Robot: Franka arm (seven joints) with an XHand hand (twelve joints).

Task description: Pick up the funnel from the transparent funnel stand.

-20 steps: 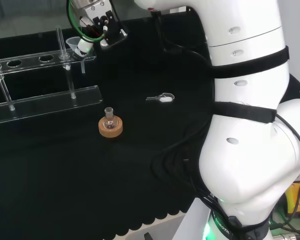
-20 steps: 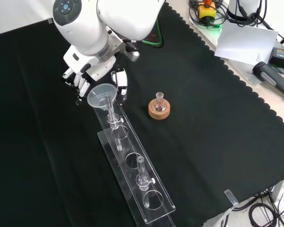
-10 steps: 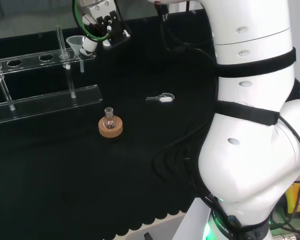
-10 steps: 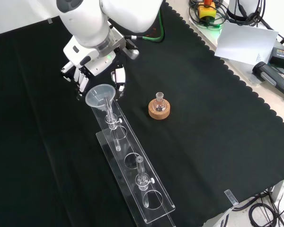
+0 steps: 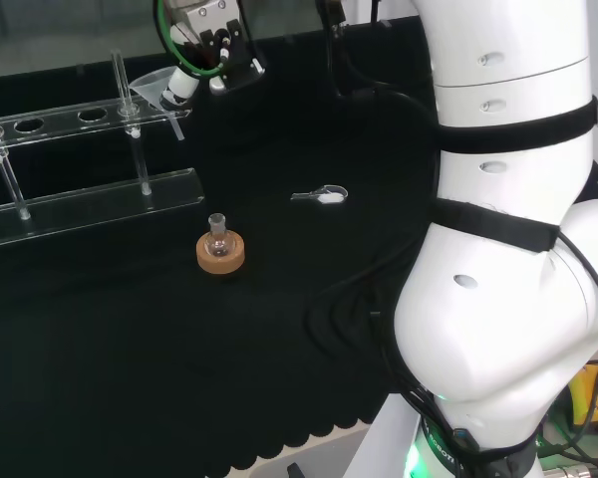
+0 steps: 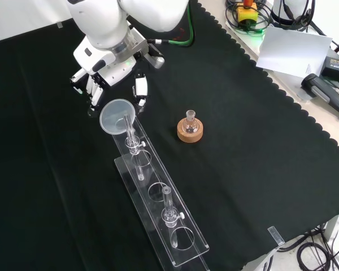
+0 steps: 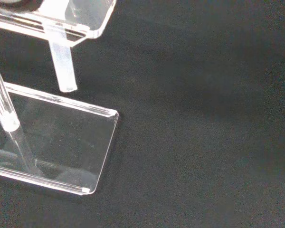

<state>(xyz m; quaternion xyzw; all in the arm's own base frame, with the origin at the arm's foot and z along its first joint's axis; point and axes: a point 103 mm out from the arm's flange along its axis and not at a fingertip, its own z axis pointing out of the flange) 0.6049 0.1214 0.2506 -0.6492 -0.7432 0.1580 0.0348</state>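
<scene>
Front view, upper left of frame: the black-and-white robot hand [image 6: 110,76] is part-open around the wide rim of the clear cone-shaped plastic funnel [image 6: 117,116], w/ fingers on one side and thumb on the other, not yet gripping. The funnel sits tilted at the far end of the long transparent acrylic funnel stand [image 6: 158,197], stem apparently not yet clear of its end hole. Centre frame, well apart: a small clear glass flask [image 6: 190,119] on a round cork ring [image 6: 190,131], parked clear of the lift path. Black-cloth table [image 6: 260,158] beneath, approx. undisturbed. Judged: lift not yet under way.
</scene>
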